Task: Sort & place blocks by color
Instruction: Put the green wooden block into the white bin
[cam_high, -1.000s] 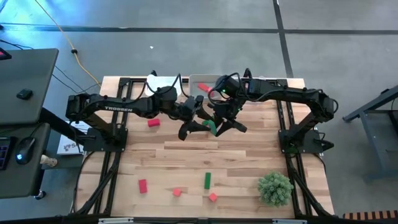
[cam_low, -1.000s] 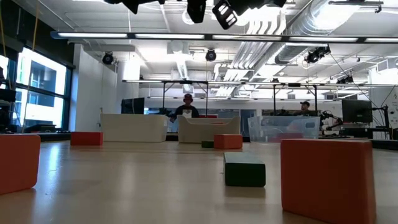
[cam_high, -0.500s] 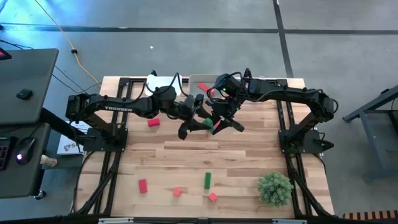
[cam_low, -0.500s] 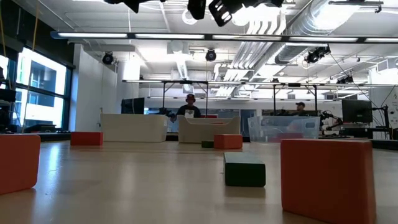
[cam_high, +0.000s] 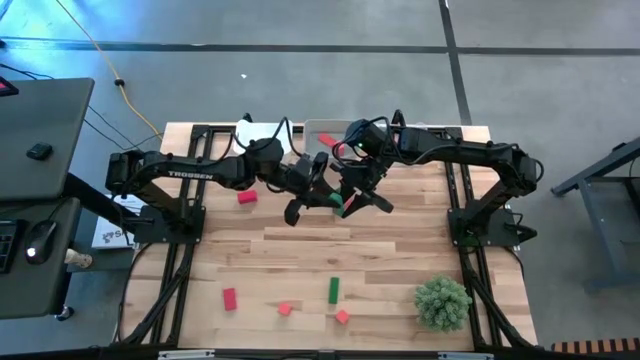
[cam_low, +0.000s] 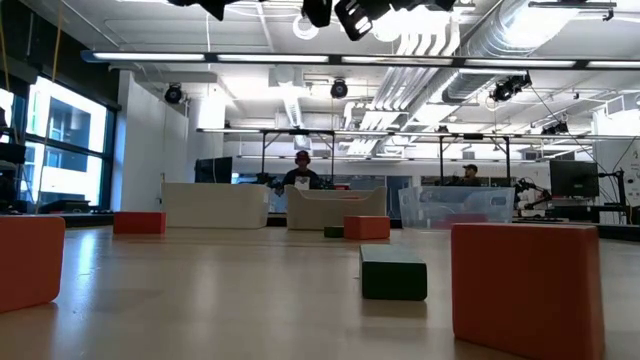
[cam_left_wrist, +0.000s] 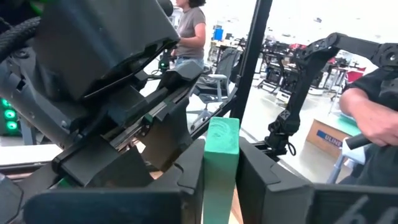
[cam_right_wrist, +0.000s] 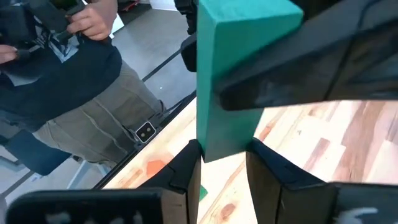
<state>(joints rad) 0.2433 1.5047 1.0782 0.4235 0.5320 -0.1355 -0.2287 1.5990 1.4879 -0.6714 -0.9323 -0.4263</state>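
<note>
Taking the bushy green plant (cam_high: 442, 302) at the table's near right corner as the landmark, the loose blocks lie to its left along the near edge: a red block (cam_high: 229, 297) farthest off, then a salmon cube (cam_high: 285, 309), a green bar (cam_high: 334, 290) standing lengthwise, and a second salmon cube (cam_high: 342, 317) nearest the plant. A further red block (cam_high: 246, 198) lies well up the table, far from the plant, beside the left arm. Both arms meet high over the middle of the table, well beyond the plant, and there the left gripper (cam_left_wrist: 221, 177) is clenched on one end of a green block (cam_left_wrist: 222, 163) while the right gripper (cam_right_wrist: 224, 163) pinches the other end of it (cam_right_wrist: 231, 74), so the block is gripped from both sides in the air. From above, only a sliver of that block (cam_high: 338, 203) shows between the dark fingers, and the trays at the far edge are only partly covered by the arms. The level view cuts the grippers off at its upper edge. Beyond the table a person (cam_right_wrist: 62, 93) stands, partly out of frame.
</note>
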